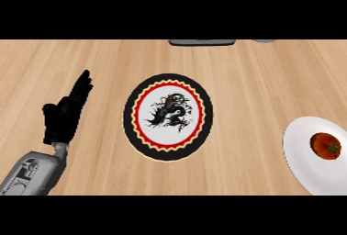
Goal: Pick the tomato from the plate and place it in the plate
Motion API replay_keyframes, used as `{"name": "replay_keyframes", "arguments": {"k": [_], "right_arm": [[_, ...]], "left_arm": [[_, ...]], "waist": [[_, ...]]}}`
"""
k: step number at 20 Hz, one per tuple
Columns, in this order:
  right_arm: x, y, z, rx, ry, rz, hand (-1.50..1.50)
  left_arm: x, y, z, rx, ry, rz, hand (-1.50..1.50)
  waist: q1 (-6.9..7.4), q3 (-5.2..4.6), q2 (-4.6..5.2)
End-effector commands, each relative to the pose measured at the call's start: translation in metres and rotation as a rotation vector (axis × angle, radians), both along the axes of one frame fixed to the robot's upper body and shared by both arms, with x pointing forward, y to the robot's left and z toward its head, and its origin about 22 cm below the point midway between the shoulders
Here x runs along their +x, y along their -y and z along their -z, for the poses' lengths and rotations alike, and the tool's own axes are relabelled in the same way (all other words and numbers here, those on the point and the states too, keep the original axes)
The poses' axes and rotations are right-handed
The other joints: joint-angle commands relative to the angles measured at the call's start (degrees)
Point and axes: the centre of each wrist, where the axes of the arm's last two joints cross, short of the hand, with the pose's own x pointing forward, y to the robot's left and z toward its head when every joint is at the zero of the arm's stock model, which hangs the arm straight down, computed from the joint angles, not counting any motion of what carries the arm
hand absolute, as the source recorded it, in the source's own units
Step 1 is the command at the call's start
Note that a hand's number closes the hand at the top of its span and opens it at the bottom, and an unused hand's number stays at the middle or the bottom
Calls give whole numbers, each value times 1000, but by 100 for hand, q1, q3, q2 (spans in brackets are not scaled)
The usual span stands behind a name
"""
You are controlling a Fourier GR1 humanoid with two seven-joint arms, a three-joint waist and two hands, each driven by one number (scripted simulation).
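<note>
At the right edge of the frame the tomato (326, 145) sits on a white plate (298, 151), well apart from the patterned plate (139, 133) at centre. It looks light, smooth and round, likely to roll, so it is best cupped across its widest part. The left hand (65, 112) rests at the left, fingers straight, holding nothing; the right hand is out of view.

Light wooden counter (271, 78) with fine lengthwise grain, matt. Smooth white plate (301, 153) at right edge, faintly glossy, like ceramic. Glossy red tomato (326, 146), smooth-skinned. Printed plate (139, 133) at centre, black-rimmed, matt. Matt black left hand (61, 121) at left; grey forearm (30, 172) like metal, lower left.
</note>
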Motion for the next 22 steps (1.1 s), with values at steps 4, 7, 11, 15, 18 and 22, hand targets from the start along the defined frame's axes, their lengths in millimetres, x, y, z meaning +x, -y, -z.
{"name": "replay_keyframes", "arguments": {"k": [4,7,11,15,18,22], "right_arm": [[13,-9,-7,-148,-97,76,-150],[18,-9,-8,-136,-110,76,-150],[38,-8,-4,-163,-146,73,-150],[45,-22,9,-220,-183,95,-150],[61,-16,25,-285,-206,110,-150],[76,-33,57,-270,-223,108,-150]], "left_arm": [[2,-4,11,6,7,4,0],[9,-6,-1,0,10,12,0],[1,2,8,-2,4,13,0],[1,-1,-21,16,7,20,0],[10,-3,1,1,-3,12,0],[4,19,-3,-8,12,25,0]], "waist": [[77,1,13],[69,3,8],[89,5,10],[109,6,7],[113,7,22],[120,8,14]]}}
